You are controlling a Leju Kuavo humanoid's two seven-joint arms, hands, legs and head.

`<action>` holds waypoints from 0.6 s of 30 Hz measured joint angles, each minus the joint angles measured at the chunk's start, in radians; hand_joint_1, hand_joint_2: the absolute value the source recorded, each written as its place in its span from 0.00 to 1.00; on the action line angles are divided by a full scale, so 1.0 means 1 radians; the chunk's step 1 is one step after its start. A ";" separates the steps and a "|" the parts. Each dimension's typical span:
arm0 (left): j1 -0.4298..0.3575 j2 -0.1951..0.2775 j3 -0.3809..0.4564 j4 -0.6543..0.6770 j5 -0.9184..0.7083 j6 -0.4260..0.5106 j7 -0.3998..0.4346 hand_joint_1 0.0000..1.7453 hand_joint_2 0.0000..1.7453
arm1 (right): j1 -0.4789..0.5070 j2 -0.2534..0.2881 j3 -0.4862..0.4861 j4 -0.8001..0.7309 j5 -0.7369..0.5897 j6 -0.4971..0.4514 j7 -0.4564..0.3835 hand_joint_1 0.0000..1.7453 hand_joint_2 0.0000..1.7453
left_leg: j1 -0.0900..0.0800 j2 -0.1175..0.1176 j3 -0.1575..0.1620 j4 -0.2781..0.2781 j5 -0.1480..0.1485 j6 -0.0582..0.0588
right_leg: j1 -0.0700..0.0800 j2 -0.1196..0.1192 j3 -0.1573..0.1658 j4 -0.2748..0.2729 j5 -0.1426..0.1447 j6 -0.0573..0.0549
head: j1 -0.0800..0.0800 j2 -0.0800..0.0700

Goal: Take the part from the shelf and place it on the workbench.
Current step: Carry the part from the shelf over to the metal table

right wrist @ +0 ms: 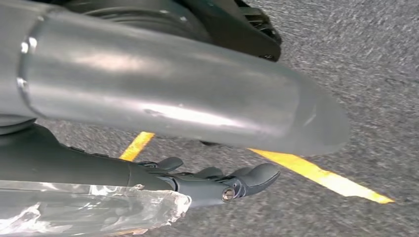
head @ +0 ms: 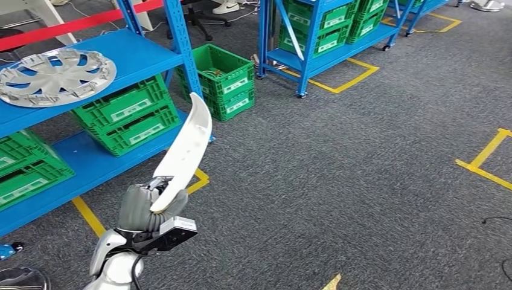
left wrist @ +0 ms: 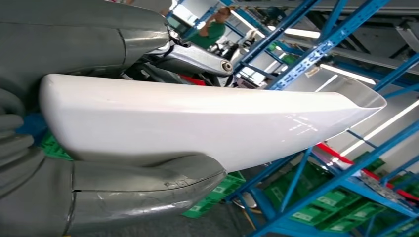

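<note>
A long white curved part (head: 184, 151) stands nearly upright over the grey carpet, and my left hand (head: 145, 205) grips its lower end. In the left wrist view the same part (left wrist: 197, 123) is clamped between the thick grey thumb (left wrist: 138, 192) and the fingers on its other side. My right hand (right wrist: 188, 118) hangs above the floor, its thumb and dark fingers (right wrist: 227, 185) stretched out and apart, with nothing in them.
The blue shelf (head: 139, 57) at left carries a silver wheel cover (head: 54, 75), with green crates (head: 130, 115) below it. Another green crate stack (head: 226, 78) and a second blue rack (head: 314, 57) stand farther back. Yellow tape (head: 483, 163) marks the carpet. A person (left wrist: 212, 29) stands beyond the racks.
</note>
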 joint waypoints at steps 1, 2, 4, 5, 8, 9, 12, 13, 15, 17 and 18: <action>-0.001 0.000 0.002 0.000 0.001 -0.002 0.000 1.00 1.00 | 0.000 -0.001 -0.001 0.000 0.001 0.000 0.000 0.00 0.00 | 0.002 0.014 0.000 -0.006 0.005 0.003 | 0.001 -0.025 -0.017 0.030 -0.020 0.004 | 0.004 0.000; -0.002 0.002 0.004 0.001 0.002 -0.003 0.001 1.00 1.00 | -0.001 -0.001 -0.001 -0.001 0.002 -0.001 0.001 0.00 0.00 | 0.002 0.029 -0.001 -0.008 0.007 0.005 | 0.000 -0.055 -0.042 0.082 -0.052 0.008 | 0.008 0.000; -0.001 0.005 0.009 0.004 0.004 -0.003 0.003 1.00 1.00 | -0.004 -0.002 -0.002 -0.003 0.004 -0.001 0.002 0.00 0.00 | 0.001 0.059 -0.006 -0.008 0.008 0.007 | -0.004 -0.085 -0.101 0.216 -0.118 0.019 | 0.013 0.000; -0.001 0.006 0.012 0.007 0.004 -0.004 0.005 1.00 1.00 | -0.003 -0.002 -0.002 -0.003 0.005 -0.001 0.002 0.00 0.00 | 0.001 0.075 -0.007 -0.007 0.009 0.007 | -0.007 -0.090 -0.118 0.261 -0.134 0.023 | 0.013 0.000; -0.003 0.008 0.015 0.012 0.006 -0.004 0.007 1.00 1.00 | 0.000 -0.003 -0.005 -0.005 0.007 -0.001 0.003 0.00 0.00 | 0.002 0.112 -0.007 -0.006 0.009 0.002 | -0.016 -0.110 -0.045 0.165 -0.078 0.031 | 0.013 0.000; -0.004 0.008 0.015 0.013 0.008 -0.006 0.006 1.00 1.00 | 0.000 -0.004 -0.006 -0.005 0.007 -0.001 0.003 0.00 0.00 | 0.000 0.123 -0.007 -0.005 0.007 -0.003 | -0.014 -0.129 0.001 0.089 -0.055 0.031 | 0.014 0.000; -0.007 0.010 0.018 0.013 0.017 -0.010 0.002 1.00 1.00 | -0.003 -0.004 -0.007 -0.007 0.010 -0.002 0.003 0.00 0.00 | -0.006 0.147 -0.006 -0.002 0.007 -0.021 | -0.007 -0.151 0.063 -0.018 -0.034 0.009 | 0.010 0.000; -0.007 0.010 0.019 0.013 0.019 -0.011 0.000 1.00 1.00 | -0.002 -0.004 -0.008 -0.007 0.011 -0.002 0.003 0.00 0.00 | -0.006 0.154 -0.005 -0.002 0.008 -0.026 | -0.006 -0.140 0.061 -0.017 -0.031 -0.001 | 0.008 0.000; -0.007 0.011 0.019 0.013 0.021 -0.012 -0.003 1.00 1.00 | 0.001 -0.004 -0.009 -0.007 0.012 -0.002 0.004 0.00 0.00 | -0.001 0.143 -0.008 0.009 -0.005 -0.038 | -0.007 -0.123 0.058 -0.019 -0.025 -0.015 | 0.007 0.000; -0.004 0.012 0.020 0.013 0.023 -0.012 -0.004 1.00 1.00 | 0.001 -0.004 -0.009 -0.007 0.014 -0.002 0.006 0.00 0.00 | 0.003 0.098 -0.037 0.082 -0.059 -0.044 | -0.008 -0.105 0.055 -0.023 -0.019 -0.029 | 0.003 0.000; 0.000 0.013 0.021 0.013 0.023 -0.012 -0.004 1.00 1.00 | 0.000 -0.004 -0.009 -0.008 0.015 -0.002 0.008 0.00 0.00 | 0.003 0.075 -0.066 0.148 -0.095 -0.043 | -0.006 -0.095 0.052 -0.023 -0.017 -0.033 | 0.000 0.000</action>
